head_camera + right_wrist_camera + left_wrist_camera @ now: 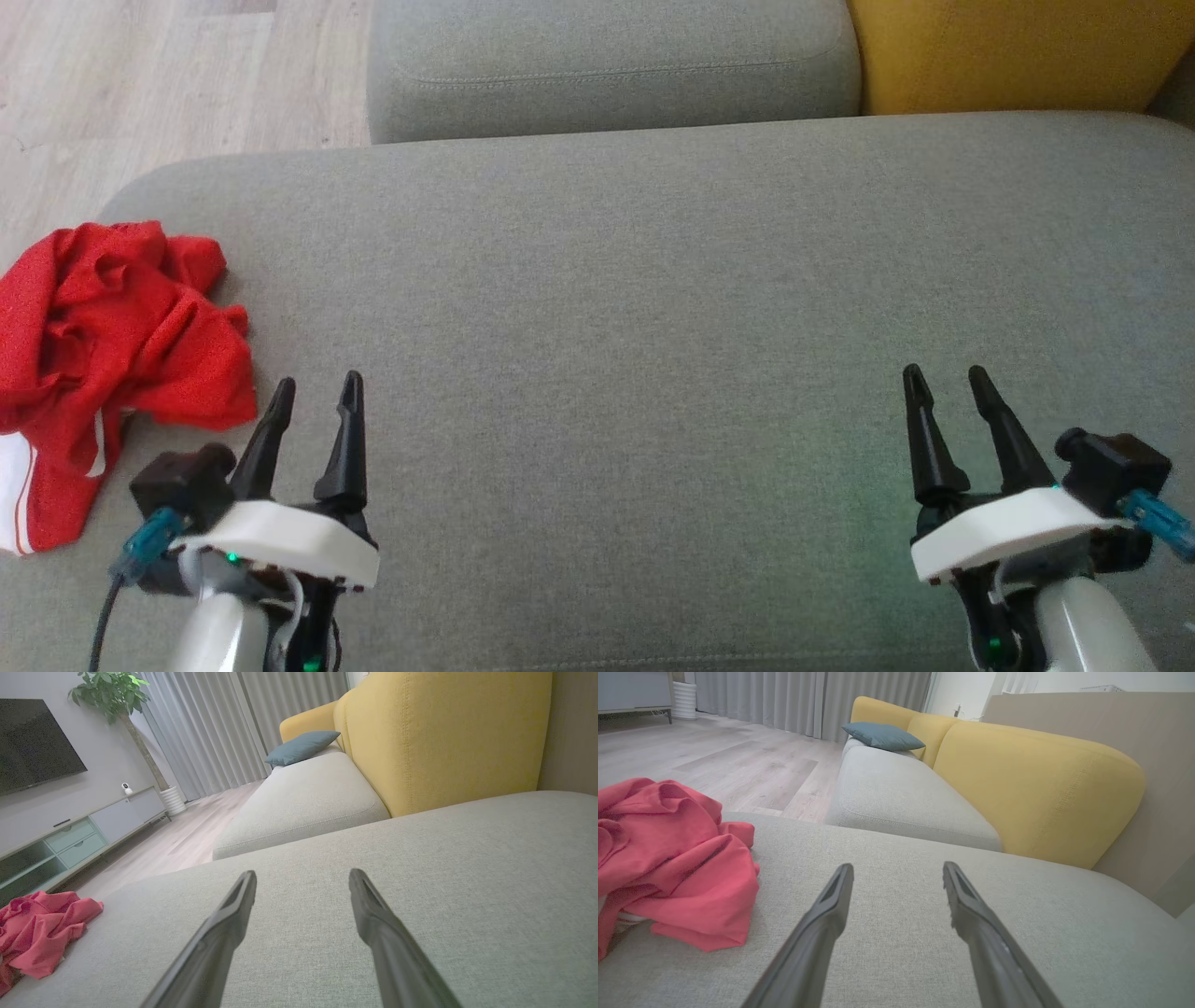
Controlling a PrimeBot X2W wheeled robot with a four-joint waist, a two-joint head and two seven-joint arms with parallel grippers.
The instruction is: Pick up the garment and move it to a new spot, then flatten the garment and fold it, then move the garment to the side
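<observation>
Judging by the layout, no step is done: the garment (112, 355) lies untouched, a crumpled heap at the left edge of the grey sofa seat (607, 308). Red cloth, deeply creased; a white striped part may be a hem. Left gripper (319, 381) and right gripper (946, 371) hover with fingers spread, holding nothing. Pick-up, flattening, folding and setting aside all remain.

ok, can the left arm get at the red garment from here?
Probably yes: the left gripper is open and empty, the red garment lies crumpled just to its left on the grey cushion, nothing between them.
</observation>
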